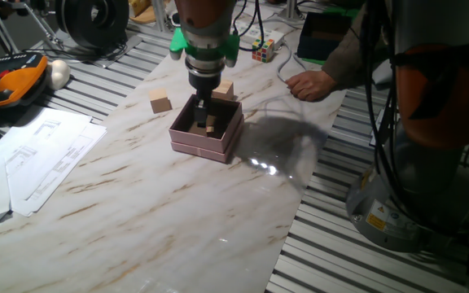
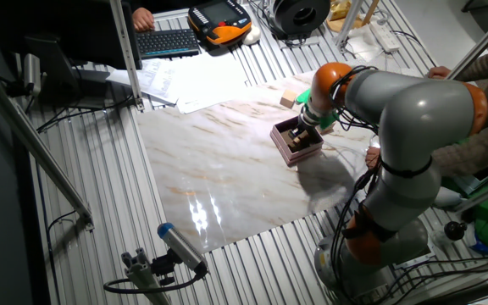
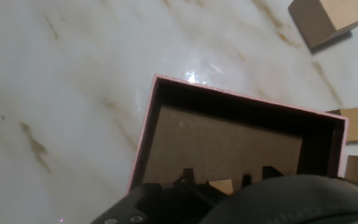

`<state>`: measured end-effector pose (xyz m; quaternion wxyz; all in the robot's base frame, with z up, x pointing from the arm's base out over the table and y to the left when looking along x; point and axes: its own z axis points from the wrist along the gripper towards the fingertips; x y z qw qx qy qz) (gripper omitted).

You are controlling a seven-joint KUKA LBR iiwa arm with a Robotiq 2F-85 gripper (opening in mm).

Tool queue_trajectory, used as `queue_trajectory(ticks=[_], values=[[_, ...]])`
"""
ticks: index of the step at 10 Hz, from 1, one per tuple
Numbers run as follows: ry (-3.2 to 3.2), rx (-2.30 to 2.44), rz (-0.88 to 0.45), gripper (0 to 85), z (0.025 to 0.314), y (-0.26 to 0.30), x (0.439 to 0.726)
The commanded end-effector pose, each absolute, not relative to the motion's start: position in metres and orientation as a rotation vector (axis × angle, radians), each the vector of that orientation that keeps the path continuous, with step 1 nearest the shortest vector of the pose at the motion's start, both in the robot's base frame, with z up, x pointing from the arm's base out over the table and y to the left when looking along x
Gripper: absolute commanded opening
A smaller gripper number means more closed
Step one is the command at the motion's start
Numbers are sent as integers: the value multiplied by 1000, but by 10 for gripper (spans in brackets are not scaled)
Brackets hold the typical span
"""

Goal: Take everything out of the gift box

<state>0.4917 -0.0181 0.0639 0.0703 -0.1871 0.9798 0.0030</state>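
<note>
The gripper [image 1: 205, 114] is down inside the pink gift box [image 1: 218, 145], which sits on the marble-patterned table top [image 1: 137, 203] near the middle of the first fixed view. A small tan wooden block [image 1: 210, 125] remains in the box right at the fingertips. In the hand view a sliver of it shows between the two dark fingers [image 3: 185, 177], but the jaws are still well open around it and closing, so they do not grip it yet.

Three blocks already lie outside: one to the left of the box [image 1: 160, 102], two just behind its far wall [image 1: 224, 89].

The likely trouble is in the lift. The box is light with low walls (and nothing holds it down), so a finger rubbing a wall could drag or tip it. A shallow pinch on such a small block could let it slip back inside. A person's hand [image 1: 309, 84] rests on the table to the right, close enough that a wide swing that way could reach it.
</note>
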Motion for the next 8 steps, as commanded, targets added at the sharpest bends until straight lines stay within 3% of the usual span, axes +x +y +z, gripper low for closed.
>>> queue_trajectory(ticks=[1, 2, 5, 6, 8], values=[[2944, -557, 20, 510, 58, -17, 491], [2947, -543, 26, 680, 53, -16, 490], [2943, -551, 27, 680, 47, -20, 490], [2941, -558, 28, 510, 46, -22, 489], [2933, -560, 28, 510, 44, -22, 488]])
